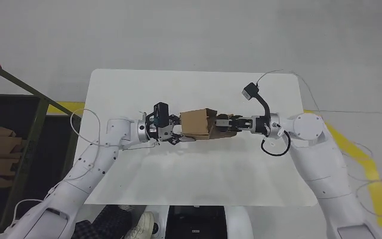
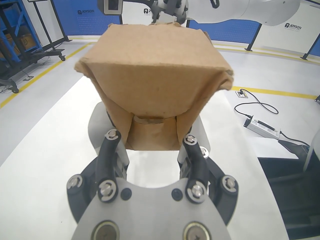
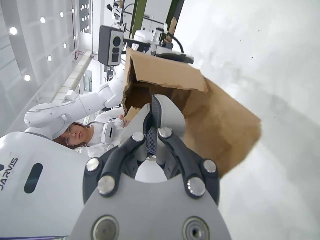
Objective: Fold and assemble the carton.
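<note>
A white rectangular table (image 1: 197,173) stands on pale grey floor (image 1: 179,36).

Top view looks down from afar; opposed wrist views closely face the shared carton (image 1: 196,123).

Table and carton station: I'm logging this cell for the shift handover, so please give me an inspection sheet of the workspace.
Surface: white table, a few dark specks.
Job's things: one brown carton, partly folded, held off the table between both arms, one end open.
Clutter: nothing seen.
Grippers: left gripper partly open, gripping the carton's folded end; right gripper shut at its open end, apparently pinching a flap.
Cables: thin wires loop off both arms; a power adapter with its cable lies on the floor.
Surroundings: blue partition panels, yellow floor lines, a green-framed rack.
</note>
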`<control>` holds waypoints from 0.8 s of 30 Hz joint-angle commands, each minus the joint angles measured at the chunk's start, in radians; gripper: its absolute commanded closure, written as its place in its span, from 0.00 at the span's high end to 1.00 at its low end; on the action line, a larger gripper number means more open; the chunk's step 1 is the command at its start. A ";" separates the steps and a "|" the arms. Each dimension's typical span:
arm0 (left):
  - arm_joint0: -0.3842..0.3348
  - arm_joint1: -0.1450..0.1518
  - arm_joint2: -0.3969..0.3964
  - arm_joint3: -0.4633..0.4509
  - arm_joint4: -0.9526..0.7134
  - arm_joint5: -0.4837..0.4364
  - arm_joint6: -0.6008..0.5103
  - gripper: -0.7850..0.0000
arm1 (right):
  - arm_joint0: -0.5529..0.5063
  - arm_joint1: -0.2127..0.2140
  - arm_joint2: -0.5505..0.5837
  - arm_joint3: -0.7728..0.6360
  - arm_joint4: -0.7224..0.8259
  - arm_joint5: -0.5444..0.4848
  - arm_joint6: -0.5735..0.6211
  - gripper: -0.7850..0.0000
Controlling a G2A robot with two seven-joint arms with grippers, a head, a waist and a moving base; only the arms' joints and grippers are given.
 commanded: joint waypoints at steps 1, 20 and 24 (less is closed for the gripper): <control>0.004 0.000 -0.002 -0.005 0.001 0.000 0.002 0.50 | -0.002 0.004 0.022 -0.004 0.000 0.000 -0.015 0.00; 0.033 0.005 -0.025 -0.048 0.004 -0.004 -0.004 0.47 | 0.080 -0.008 -0.087 0.013 0.007 0.005 0.030 0.00; 0.033 0.005 -0.023 -0.050 0.005 -0.004 -0.008 0.47 | 0.089 -0.014 -0.125 -0.014 0.013 0.011 0.044 0.00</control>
